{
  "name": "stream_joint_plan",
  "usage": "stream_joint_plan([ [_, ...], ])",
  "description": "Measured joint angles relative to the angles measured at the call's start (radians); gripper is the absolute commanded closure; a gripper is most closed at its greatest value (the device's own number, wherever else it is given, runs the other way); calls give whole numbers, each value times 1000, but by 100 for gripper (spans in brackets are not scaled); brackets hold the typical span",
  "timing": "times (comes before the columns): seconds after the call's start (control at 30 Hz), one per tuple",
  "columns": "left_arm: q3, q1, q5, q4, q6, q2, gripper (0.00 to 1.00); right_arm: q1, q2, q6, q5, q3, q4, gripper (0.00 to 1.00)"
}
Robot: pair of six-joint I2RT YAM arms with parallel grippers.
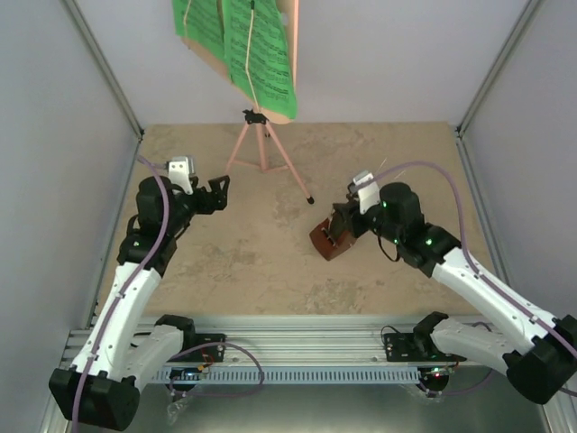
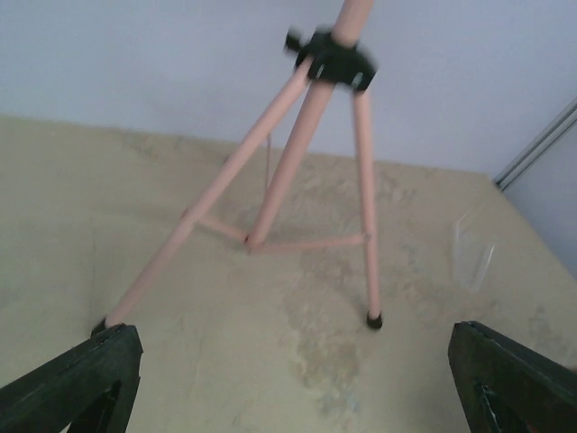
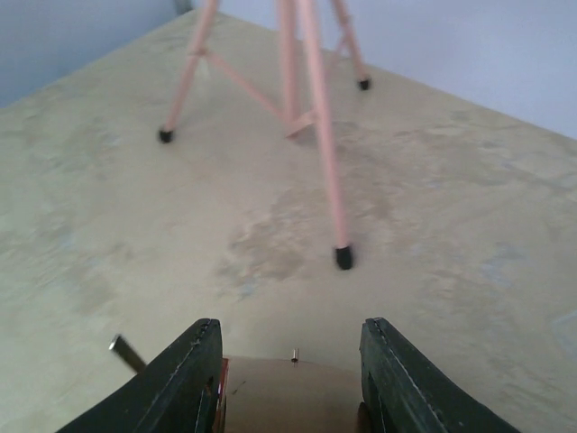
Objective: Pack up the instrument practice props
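The right pincer (image 1: 341, 225) (image 3: 290, 329) is partly closed. Its two black fingers (image 3: 194, 370) press against either side of a small brown wooden pyramid metronome (image 1: 326, 242) (image 3: 287, 397), which it has hold of. The metronome hangs tilted, over the beige mottled tabletop (image 1: 252, 271). Whether its lower edge touches the surface cannot be told. In the wrist view a thin metal pin (image 3: 126, 352) sticks out just to the left of the left-hand finger.

Ahead of this pincer and apart from it stands the nearest black-capped foot (image 3: 343, 258) of a pink metal music stand (image 1: 263, 149) (image 3: 311, 117). The stand's three tripod legs are spread on the tabletop, with the other two feet farther off.

The left pincer (image 1: 216, 191) (image 2: 293, 347) is spread wide, with nothing between its fingers (image 2: 81, 379). The tripod is straight ahead of it, near but not touching. A black collar (image 2: 335, 59) joins the legs at the top, and thin pink braces tie them lower down.

Beyond and above both pincers, at the head of the stand, are green sheet-music pages (image 1: 248, 45) printed with black staves. They lie open on the stand's desk, whose tan-pink edge (image 1: 290, 27) shows to the right of the pages.

The two pincers are well apart, and the stand's front legs reach toward the gap between them. Behind both pincers, at the near edge, an aluminium rail (image 1: 297, 347) carries the arm bases.
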Motion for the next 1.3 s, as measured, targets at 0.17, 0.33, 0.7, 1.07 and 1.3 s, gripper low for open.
stream_joint_plan([
  [0.17, 42, -6, -5, 77, 30, -24, 3, 94, -91, 1, -46, -101, 29, 69],
  [0.33, -13, -6, 5, 179, 37, -46, 3, 194, -95, 8, -62, -185, 83, 69],
  [0.7, -82, -6, 26, 212, 87, -32, 4, 395, 66, 5, 40, -194, 212, 68],
  [1.07, -83, -6, 26, 211, 97, -32, 1, 450, 161, 10, 131, -145, 273, 9],
  [1.3, -91, -6, 25, 208, 96, -36, 1, 451, -8, 29, 212, -132, 273, 2],
])
